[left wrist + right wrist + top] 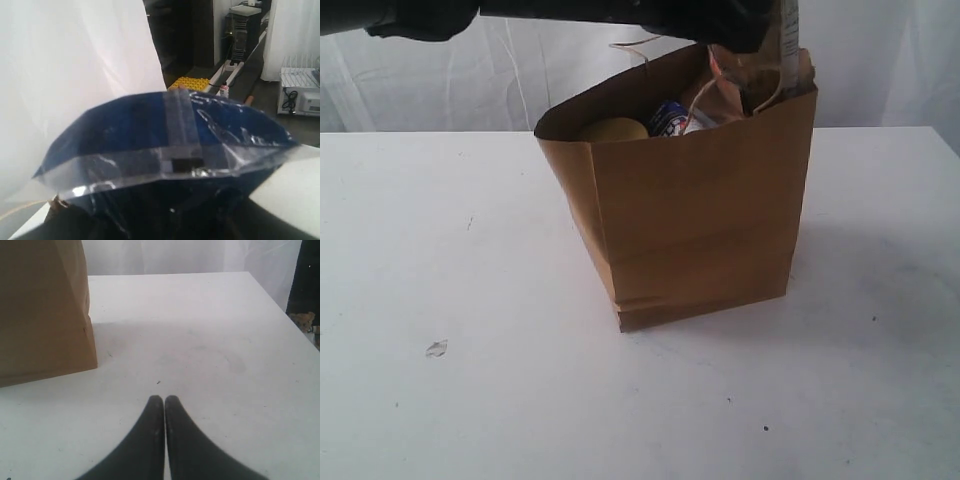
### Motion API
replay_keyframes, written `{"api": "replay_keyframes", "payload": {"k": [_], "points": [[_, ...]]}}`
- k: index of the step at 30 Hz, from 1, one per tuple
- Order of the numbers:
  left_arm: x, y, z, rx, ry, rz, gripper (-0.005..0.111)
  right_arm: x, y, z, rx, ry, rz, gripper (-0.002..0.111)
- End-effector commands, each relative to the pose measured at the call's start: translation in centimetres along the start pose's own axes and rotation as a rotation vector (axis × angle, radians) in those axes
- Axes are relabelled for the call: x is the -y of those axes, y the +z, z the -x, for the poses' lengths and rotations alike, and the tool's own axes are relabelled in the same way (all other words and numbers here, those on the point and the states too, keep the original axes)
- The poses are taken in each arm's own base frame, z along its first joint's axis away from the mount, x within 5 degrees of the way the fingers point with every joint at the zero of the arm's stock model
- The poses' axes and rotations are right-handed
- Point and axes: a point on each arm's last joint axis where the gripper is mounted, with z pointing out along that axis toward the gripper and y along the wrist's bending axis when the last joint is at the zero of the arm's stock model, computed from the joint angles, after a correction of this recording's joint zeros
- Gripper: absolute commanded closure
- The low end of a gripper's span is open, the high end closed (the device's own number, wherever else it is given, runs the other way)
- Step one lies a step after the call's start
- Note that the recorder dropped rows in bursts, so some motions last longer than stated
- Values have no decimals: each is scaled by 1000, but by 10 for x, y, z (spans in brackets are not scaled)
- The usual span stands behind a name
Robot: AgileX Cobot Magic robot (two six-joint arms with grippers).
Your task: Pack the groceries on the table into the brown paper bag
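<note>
My right pincer point(164, 399) is shut tight. The two smooth black fingertips are pressed flat together with nothing between them, and it hangs well above the tabletop point(210, 340), touching nothing. The tabletop under it is flat matte white with a few tiny dark specks. The brown paper bag point(40, 315) stands upright ahead of that pincer and off to one side, apart from the tips. It's plain dull kraft paper with a crisp vertical fold at the corner.

My left pincer is the awkward one. I honestly can't tell how far open it is or whether it's actually gripping, because the spaghetti packet point(165, 135) fills everything right in front of it and hides the fingers. All I get is the packet's dark-blue end: crinkly glossy clear film, a flat sealed seam across it and a clear strip down the middle. From the outside view my left arm point(620, 12) reaches over the bag's open mouth, and the packet end pokes up at the bag's far corner, right under the arm.

Down in the bag there's a rounded yellow lid point(613, 130) with a small blue-white carton point(670, 118) right beside it, both just below the rim. A thin twisted paper handle point(635, 45) loops up off the far edge. The bag's sides are creased, with a fold band near the bottom.
</note>
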Motion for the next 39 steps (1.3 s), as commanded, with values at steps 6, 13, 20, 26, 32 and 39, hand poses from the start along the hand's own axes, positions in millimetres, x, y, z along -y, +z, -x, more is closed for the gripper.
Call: {"api": "replay_keyframes", "payload": {"k": [6, 13, 20, 26, 32, 39], "points": [[-2, -10, -26, -94, -61, -24, 107, 0, 0, -1, 10, 3, -2, 107], [0, -23, -33, -104, -79, 8, 107, 0, 0, -1, 10, 3, -2, 107], [2, -37, -42, -112, -85, 58, 107, 0, 0, -1, 10, 3, -2, 107], [-10, -49, -58, -145, -155, 118, 107, 0, 0, -1, 10, 3, -2, 107], [-18, -55, -61, -155, -170, 125, 101, 0, 0, -1, 10, 3, -2, 107], [-18, -56, -57, -148, -168, 117, 57, 0, 0, -1, 10, 3, -2, 107]]}}
